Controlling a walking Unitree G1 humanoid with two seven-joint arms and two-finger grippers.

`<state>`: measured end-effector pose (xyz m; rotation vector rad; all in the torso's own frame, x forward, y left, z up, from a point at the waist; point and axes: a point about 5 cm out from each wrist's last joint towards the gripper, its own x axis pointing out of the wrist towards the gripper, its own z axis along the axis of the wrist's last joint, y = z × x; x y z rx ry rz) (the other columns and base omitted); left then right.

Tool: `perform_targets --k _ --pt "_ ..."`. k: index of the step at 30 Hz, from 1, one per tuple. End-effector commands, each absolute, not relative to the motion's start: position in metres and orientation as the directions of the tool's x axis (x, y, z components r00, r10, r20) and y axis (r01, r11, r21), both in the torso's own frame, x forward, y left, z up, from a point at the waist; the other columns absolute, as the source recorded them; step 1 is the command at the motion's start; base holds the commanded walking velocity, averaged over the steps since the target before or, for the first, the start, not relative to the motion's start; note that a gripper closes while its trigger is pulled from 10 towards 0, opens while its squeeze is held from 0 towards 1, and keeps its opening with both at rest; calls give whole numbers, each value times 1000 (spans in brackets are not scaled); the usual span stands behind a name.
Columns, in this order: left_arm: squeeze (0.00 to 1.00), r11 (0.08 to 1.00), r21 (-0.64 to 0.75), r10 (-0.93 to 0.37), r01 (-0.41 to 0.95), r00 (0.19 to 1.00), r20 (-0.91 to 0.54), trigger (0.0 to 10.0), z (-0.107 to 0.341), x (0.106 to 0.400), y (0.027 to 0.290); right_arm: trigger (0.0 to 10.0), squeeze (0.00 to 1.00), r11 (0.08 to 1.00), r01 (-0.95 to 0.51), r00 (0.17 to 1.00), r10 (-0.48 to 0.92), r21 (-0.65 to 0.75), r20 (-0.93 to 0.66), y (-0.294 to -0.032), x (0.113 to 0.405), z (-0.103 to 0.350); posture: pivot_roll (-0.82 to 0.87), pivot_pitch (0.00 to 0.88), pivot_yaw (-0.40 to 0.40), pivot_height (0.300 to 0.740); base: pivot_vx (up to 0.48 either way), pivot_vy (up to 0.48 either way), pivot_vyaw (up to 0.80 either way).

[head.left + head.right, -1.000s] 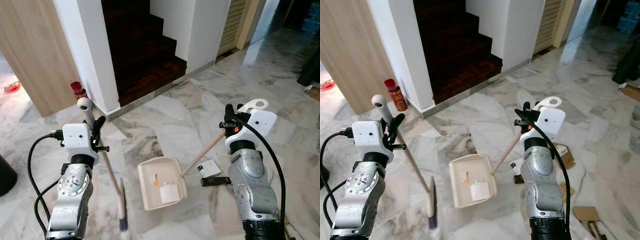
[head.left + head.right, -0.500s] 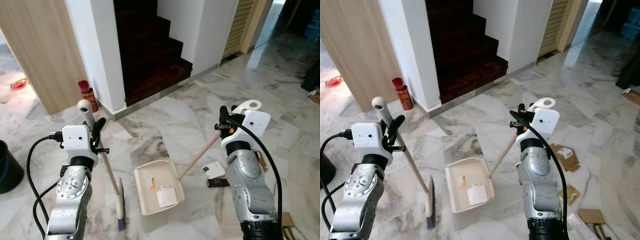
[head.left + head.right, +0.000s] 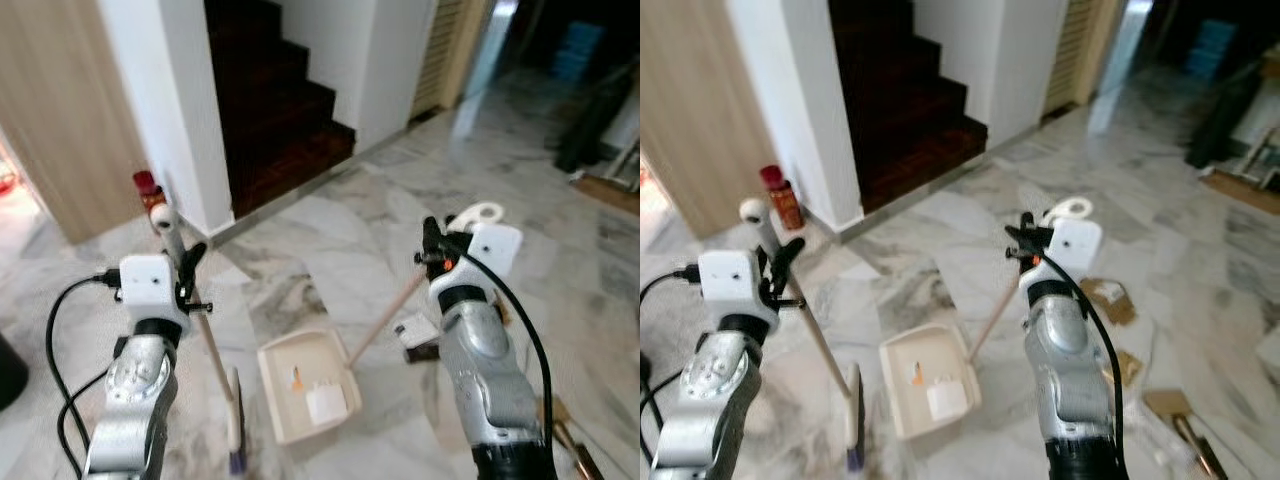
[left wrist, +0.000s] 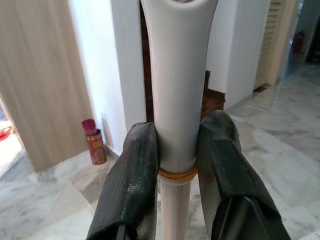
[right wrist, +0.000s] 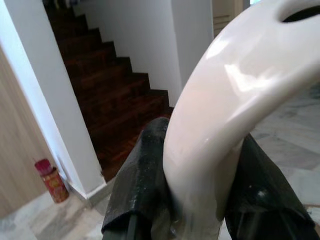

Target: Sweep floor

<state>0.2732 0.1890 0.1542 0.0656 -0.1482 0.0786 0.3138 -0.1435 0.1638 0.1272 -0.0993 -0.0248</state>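
Between the two long black fingers of the left gripper [image 4: 177,175] sits the white plastic grip of a pale wooden-handled broom [image 3: 205,345], pinched tight from both sides just above its orange ring. Held high like that, the stick slants down so the dark bristles [image 3: 234,450] meet the grey-veined white marble floor [image 3: 330,220] beside the robot's left arm.

The right gripper [image 5: 192,200] is likewise clamped around the curved white loop handle of a cream plastic long-handled dustpan [image 3: 305,385]. Its tan shaft runs down and leftward, keeping the tray flat on the marble just beside the bristles, mouth toward them, presumably ready to receive sweepings. A white scrap [image 3: 326,404] and an orange bit already lie inside.

Further out, cardboard scraps [image 3: 1100,295] litter the floor on the right, and a red can [image 3: 781,198] stands by the dark staircase [image 3: 275,110].
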Motion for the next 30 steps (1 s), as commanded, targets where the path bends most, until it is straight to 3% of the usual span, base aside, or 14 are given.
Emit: perform_targets --k 1,30 --pt "0 993 75 69 -86 976 207 10000 168 274 187 10000 0 989 25 991 -43 148 125 -147 315 171 -32 25 -12 740 0 307 0" --pt "0 994 64 76 -91 976 203 10000 168 276 184 10000 0 987 43 989 -64 152 135 -150 318 177 -48 52 -10 740 0 306 0"
